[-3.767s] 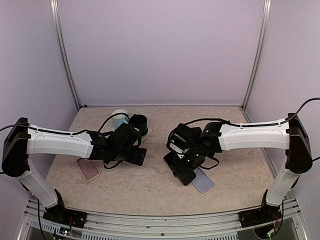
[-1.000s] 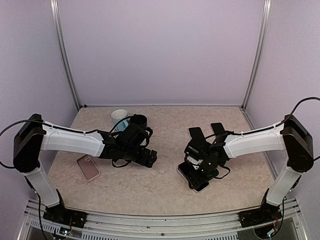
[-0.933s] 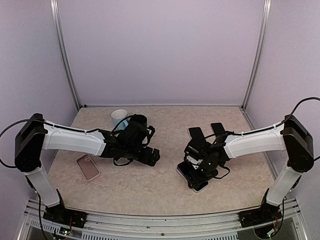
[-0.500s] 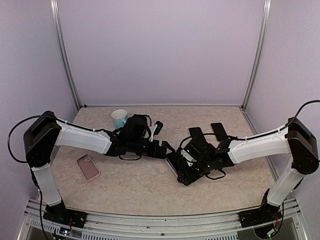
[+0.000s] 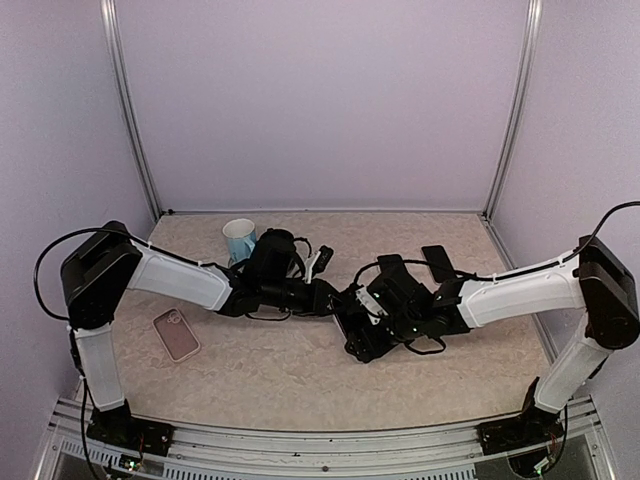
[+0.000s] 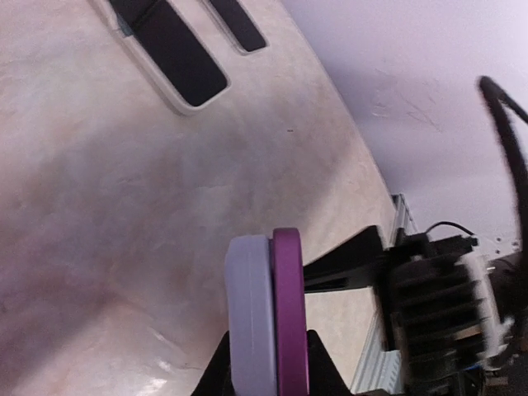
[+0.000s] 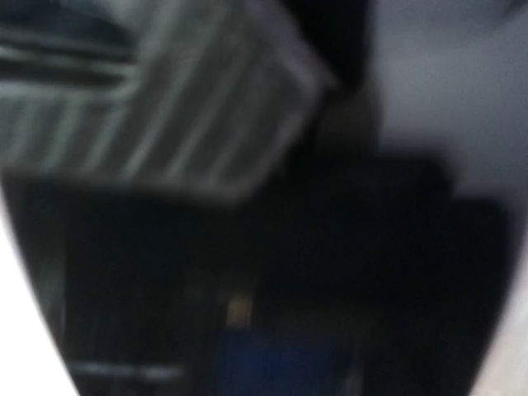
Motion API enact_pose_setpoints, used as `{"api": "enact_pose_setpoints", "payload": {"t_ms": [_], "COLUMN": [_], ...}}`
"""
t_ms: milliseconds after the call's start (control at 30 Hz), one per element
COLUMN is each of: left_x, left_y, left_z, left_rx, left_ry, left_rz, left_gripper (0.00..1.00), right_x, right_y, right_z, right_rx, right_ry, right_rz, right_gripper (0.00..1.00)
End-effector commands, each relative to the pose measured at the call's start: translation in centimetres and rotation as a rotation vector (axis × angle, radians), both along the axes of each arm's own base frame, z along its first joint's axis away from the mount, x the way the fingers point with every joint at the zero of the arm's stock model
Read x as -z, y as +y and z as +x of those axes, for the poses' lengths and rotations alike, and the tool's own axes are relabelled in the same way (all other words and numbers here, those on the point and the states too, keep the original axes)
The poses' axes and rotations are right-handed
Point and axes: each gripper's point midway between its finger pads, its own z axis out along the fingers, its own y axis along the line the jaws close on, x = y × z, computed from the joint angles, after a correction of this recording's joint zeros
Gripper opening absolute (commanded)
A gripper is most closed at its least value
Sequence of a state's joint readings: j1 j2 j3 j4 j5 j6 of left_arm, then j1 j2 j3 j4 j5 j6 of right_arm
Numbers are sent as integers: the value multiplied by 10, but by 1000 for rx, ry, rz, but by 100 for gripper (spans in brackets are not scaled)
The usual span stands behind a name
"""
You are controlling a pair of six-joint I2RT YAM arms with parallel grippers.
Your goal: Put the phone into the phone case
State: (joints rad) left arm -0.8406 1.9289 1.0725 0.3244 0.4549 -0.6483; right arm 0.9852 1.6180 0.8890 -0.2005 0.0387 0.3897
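Top view: the phone (image 5: 352,338) hangs mid-table, with the right gripper (image 5: 372,328) clamped across it from 3 o'clock and the left gripper (image 5: 338,300) pinching from 11. Left wrist: the jaws squeeze a lilac layer, likely the phone case (image 6: 250,313), against the purple edge; pressing-in looks underway, full seating unclear. Right wrist: dark blur, nothing legible

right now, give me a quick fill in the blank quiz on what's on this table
The cup at the back left is ___.
The pink slab lies flat on the table beside the ___ arm.
Edge-on in the left claw, the phone shows a lavender layer against a ___ one.
Behind the right arm lie ___ flat black slabs.
Missing words: blue; left; purple; two.
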Motion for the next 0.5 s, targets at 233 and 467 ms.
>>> {"api": "enact_pose_setpoints", "payload": {"t_ms": [233, 467], "left_x": [10, 11], "left_y": [9, 28], "left_z": [-9, -15], "left_rx": [77, 174], "left_ry": [-56, -309], "left_rz": [35, 215], "left_gripper": [0, 0], "right_x": [-10, -41], "right_y": [5, -7], "right_z": [4, 1], "right_rx": [-17, -151], "right_ry": [-62, -134], "right_rz": [40, 202], "right_gripper": [74, 99]}}
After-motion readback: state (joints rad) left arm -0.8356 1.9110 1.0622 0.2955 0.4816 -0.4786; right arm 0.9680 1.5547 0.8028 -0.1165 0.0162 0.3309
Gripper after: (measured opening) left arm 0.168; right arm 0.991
